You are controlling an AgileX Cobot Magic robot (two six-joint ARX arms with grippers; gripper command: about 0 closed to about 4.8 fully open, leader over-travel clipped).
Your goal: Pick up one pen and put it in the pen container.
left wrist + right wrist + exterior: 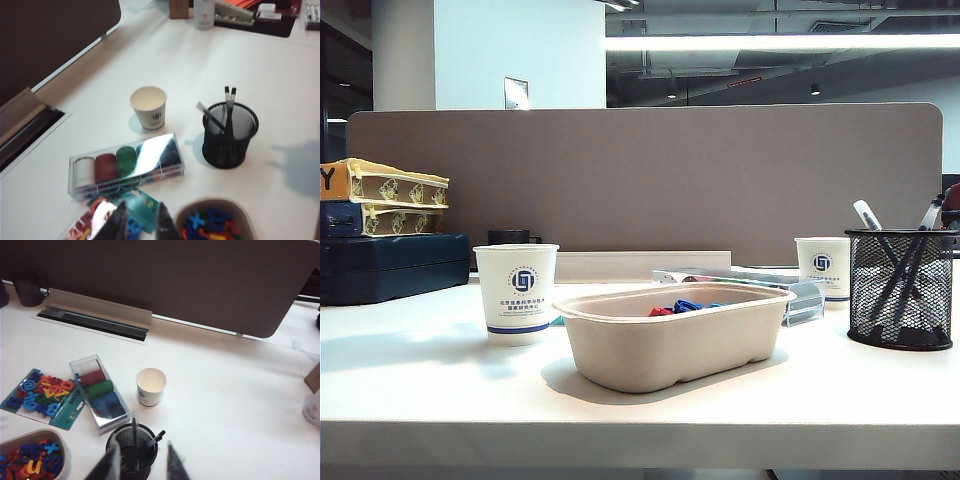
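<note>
The pen container (901, 290) is standing upright on the tabletop (440, 390) toward its right edge, with several pens leaning inside it; one pen (868, 217) with a whitish barrel is poking above the rim. A paper cup (824, 267) is sitting just beside the container, toward the rear divider. The pulp tray (670, 340) is resting near the front edge, holding small coloured letters. A second paper cup (517, 293) is standing near the tray's left end. The left hand (140, 225) is hovering over the clear box of spools (126, 166), its fingers (116, 227) spread a little and pinching nothing. The right hand (142, 465) is hanging directly above the pen container (132, 450), fingers spread a little, gripping nothing.
</note>
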